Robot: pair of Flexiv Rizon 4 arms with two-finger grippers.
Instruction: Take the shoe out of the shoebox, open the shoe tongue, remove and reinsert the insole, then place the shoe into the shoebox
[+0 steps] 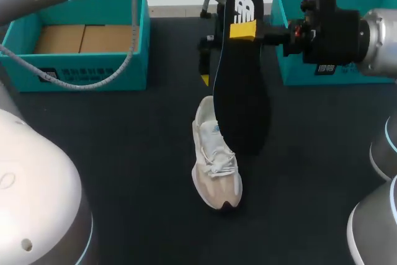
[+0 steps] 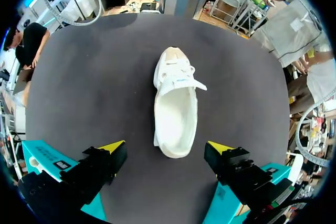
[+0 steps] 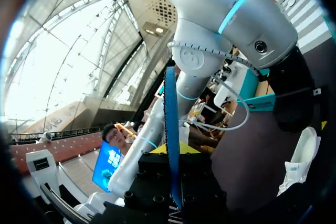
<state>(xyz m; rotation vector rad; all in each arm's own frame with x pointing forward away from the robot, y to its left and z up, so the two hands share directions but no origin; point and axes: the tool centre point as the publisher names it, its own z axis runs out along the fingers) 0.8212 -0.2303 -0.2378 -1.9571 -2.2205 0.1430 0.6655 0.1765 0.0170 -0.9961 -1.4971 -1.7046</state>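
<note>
— Where is the shoe lying?
— It is lying on the table, outside both boxes and well apart from the left box and the right box. Its toe is pointing towards the robot and its mouth is gaping wide.
— And the insole?
— It is hanging upright over the shoe, black, heel end up. The right gripper is pinching it near the top, a yellow tip pressing on each face. Whether its lower end is touching the shoe, I cannot tell.
— What is the left gripper doing?
— It is hovering over the shoe's heel with its fingers spread wide, gripping nothing.
</note>
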